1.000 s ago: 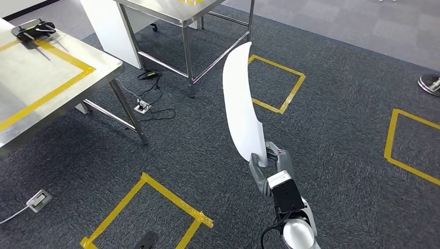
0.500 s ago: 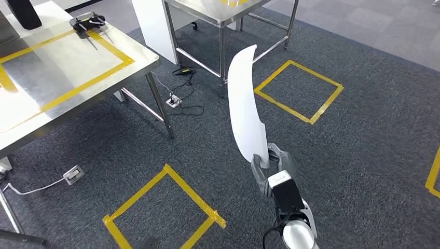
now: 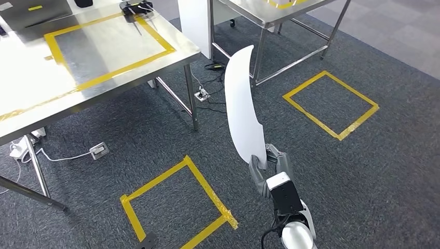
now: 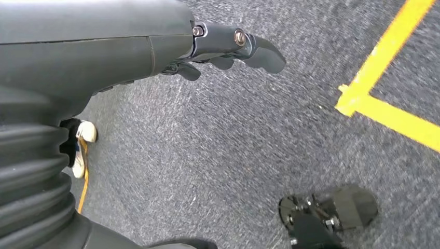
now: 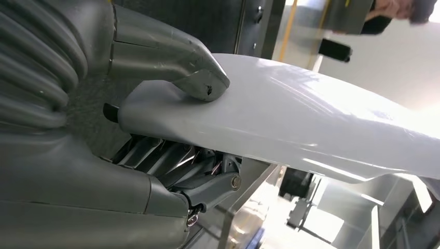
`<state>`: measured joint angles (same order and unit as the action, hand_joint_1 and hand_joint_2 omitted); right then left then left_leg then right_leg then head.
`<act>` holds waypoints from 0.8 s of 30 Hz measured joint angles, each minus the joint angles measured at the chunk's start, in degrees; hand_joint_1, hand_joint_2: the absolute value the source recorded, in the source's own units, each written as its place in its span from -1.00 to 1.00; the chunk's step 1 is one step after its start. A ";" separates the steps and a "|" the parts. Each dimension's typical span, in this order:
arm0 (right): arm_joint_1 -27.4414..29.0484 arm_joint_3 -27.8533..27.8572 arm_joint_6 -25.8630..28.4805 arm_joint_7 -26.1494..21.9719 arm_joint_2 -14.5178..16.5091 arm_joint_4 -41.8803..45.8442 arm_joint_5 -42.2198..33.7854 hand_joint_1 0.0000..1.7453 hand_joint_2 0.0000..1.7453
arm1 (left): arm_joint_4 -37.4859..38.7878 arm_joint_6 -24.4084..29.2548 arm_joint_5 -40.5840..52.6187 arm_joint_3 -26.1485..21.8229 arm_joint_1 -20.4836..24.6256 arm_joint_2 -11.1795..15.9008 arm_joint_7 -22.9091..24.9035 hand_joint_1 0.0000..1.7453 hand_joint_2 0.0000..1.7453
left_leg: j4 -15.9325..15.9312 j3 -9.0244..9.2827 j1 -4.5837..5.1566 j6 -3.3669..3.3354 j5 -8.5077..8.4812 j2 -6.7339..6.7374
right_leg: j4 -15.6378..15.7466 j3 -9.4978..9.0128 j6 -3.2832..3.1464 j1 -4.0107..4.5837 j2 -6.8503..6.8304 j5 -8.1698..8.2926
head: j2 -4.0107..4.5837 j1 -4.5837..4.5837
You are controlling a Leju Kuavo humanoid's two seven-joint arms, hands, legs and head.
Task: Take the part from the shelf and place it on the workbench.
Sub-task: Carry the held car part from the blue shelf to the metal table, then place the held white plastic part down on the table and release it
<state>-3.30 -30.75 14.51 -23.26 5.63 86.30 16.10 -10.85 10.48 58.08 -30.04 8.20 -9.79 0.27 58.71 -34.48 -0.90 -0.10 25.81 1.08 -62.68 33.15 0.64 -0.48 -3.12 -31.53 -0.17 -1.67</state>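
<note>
Shift: camera has turned; workbench (image 3: 104, 57) now nearer, part unmoved in grasp.
Part (image 3: 243, 111): long, white, curved, glossy blade, upright.
Right hand (image 3: 267, 166): clasps part's lower end.
Left hand (image 4: 223, 46): released, fingers apart, above carpet.

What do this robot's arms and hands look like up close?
The right robot hand is grey, with a thick smooth thumb and darker jointed fingers fixed by small silver screws. Behind it sits a grey ribbed cover. From above, its wrist carries a white-topped black box with a black cable, on a silver arm. The left robot hand is dark grey too.
</note>
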 joint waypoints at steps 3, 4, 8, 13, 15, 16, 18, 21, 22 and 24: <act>0.00 0.00 -0.15 0.03 -0.05 0.05 -0.05 1.00 1.00 | 0.01 0.23 -0.02 -0.01 0.47 -0.13 -0.04 -1.00 1.00 | 0.09 -0.33 0.01 -0.43 -0.21 -2.31 | -10.88 5.40 0.21 -0.10 2.74 -4.63 | 0.00 0.29; -0.01 0.00 -0.17 0.05 -0.06 0.05 -0.07 1.00 1.00 | 0.01 0.32 -0.03 -0.01 0.49 -0.15 -0.04 -1.00 1.00 | 0.16 -0.38 0.03 -0.44 -0.23 -3.15 | -12.39 6.34 0.14 -0.09 2.82 -4.55 | 0.00 0.32; -0.50 -0.03 -0.31 0.28 -0.05 0.05 -0.14 1.00 1.00 | 0.01 0.52 -0.08 -0.02 0.47 -0.25 0.01 -1.00 1.00 | 0.43 -0.45 0.03 -0.04 -0.35 -6.38 | -0.47 1.36 -0.75 -0.14 5.65 2.62 | 0.00 0.36; -1.39 -0.12 -0.46 0.51 0.11 -0.08 -0.20 1.00 1.00 | 0.03 0.64 -0.25 -0.02 0.07 -0.22 -0.07 -1.00 1.00 | 0.14 -1.36 -0.20 1.92 -0.88 -7.96 | 4.07 -0.37 -1.66 0.01 5.81 4.13 | 0.00 0.39; -1.82 -0.21 -0.56 0.50 0.33 -0.18 -0.22 1.00 1.00 | 0.03 0.70 -0.41 -0.02 0.03 -0.06 -0.12 -1.00 1.00 | 2.75 -2.74 0.03 2.35 0.84 -4.96 | 4.73 -0.63 -2.49 -0.23 4.33 4.51 | 0.00 0.11; -1.94 -0.24 -0.63 0.52 0.40 -0.26 -0.22 1.00 1.00 | 0.02 0.72 -0.47 -0.02 0.11 -0.03 -0.13 -1.00 1.00 | 5.69 -4.06 0.09 2.47 2.53 -3.14 | 4.85 -0.68 -2.74 -0.18 3.55 4.54 | 0.00 -0.04; -1.99 -0.30 -0.76 0.58 0.43 -0.53 -0.24 1.00 1.00 | 0.02 0.73 -0.53 -0.02 0.21 -0.01 -0.09 -1.00 1.00 | 12.81 -7.26 0.05 2.85 5.81 -1.77 | 4.83 -0.64 -2.95 -0.09 1.88 4.47 | 0.00 -0.16; -2.16 -0.49 -1.06 0.62 0.46 -1.02 -0.23 1.00 1.00 | 0.03 0.86 -0.59 -0.02 0.01 0.07 0.09 -1.00 1.00 | 12.57 -6.43 -0.05 3.17 4.40 -1.03 | 4.69 -0.66 -2.81 -0.08 -0.39 4.28 | 0.00 -0.17; -2.31 -0.55 -1.15 0.62 0.51 -1.13 -0.22 1.00 1.00 | 0.02 0.96 -0.60 -0.02 0.00 0.13 0.12 -1.00 1.00 | 8.70 -4.23 -0.05 3.14 2.62 -0.20 | 4.54 -0.71 -2.63 -0.07 -1.03 4.14 | 0.00 -0.17; -2.73 -0.66 -1.30 0.61 0.61 -1.28 -0.17 1.00 1.00 | 0.00 1.17 -0.79 -0.03 0.14 0.19 -0.02 -1.00 1.00 | 2.20 -0.59 0.26 2.52 0.63 1.67 | 4.11 -0.69 -2.08 0.23 -2.14 3.76 | 0.00 -0.14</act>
<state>-6.03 -31.41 13.21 -22.65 6.23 85.02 15.93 -10.86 11.65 57.30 -30.06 8.34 -9.60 0.26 60.91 -35.07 -0.63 2.43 26.44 2.75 -58.57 32.45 -1.44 -0.25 -5.27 -27.77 -0.17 -1.81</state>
